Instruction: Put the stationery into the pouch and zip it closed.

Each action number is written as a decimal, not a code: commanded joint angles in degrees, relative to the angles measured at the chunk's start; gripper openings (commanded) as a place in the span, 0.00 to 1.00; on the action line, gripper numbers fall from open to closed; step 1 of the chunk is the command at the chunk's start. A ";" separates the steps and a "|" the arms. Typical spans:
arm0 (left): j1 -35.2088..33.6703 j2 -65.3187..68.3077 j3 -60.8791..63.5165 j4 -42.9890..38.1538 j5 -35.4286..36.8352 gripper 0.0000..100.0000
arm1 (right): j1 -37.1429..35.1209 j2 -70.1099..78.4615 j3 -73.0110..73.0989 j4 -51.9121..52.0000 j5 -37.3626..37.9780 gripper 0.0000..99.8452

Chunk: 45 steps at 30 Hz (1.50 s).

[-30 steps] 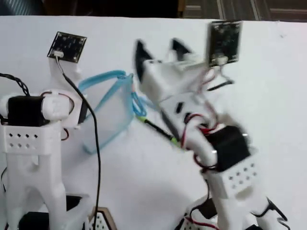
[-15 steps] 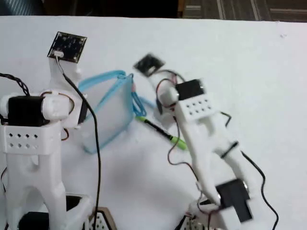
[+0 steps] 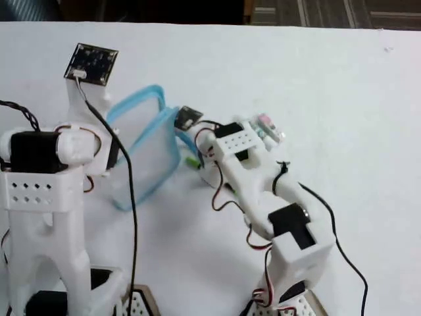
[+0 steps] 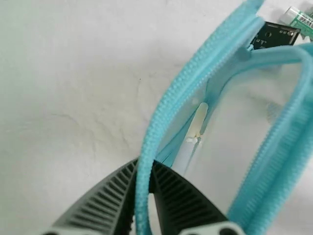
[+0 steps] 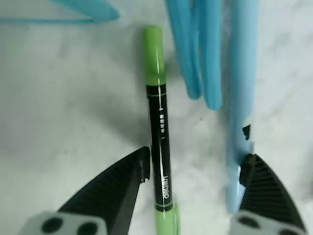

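**Beside the pouch (image 3: 148, 155): right gripper (image 5: 193, 166) down over the pen (image 5: 159, 127)**

On the table (image 3: 342, 99), the right arm has swung from raised a second ago to low and folded just beside the pouch mouth; the pen, which lay in plain sight, is now mostly under that arm in the high view, green tip poking out; the pouch rim sits higher and wider than before; judgement: approach done, grasp comes next, nothing packed yet. Right claw: wide open, straddling the pen; pen lies between the jaws, close to one, not clamped; the other jaw sits right by the blue straps (image 5: 195, 54), so a snag is possible. Left gripper (image 4: 143, 183): pinched tight on the pouch's zip edge, propping the mouth open. A small pink-and-green item (image 3: 266, 125) lies on the table beyond the right arm, outside the pouch.
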<state>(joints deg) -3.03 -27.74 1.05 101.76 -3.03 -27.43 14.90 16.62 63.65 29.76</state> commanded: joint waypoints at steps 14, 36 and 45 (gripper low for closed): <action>-0.31 0.57 -0.62 -1.49 -0.35 0.02 | 3.12 -2.59 0.70 -1.54 0.18 0.02; -0.31 0.57 -0.62 -1.49 -0.35 0.02 | -2.51 -24.40 13.63 -9.54 -13.89 0.26; -0.31 0.57 -0.62 -1.49 -0.35 0.02 | -9.27 -23.16 22.07 -16.13 -24.00 0.48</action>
<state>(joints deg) -3.12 -27.74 1.05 101.76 -3.03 -33.23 -7.96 37.45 48.62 6.81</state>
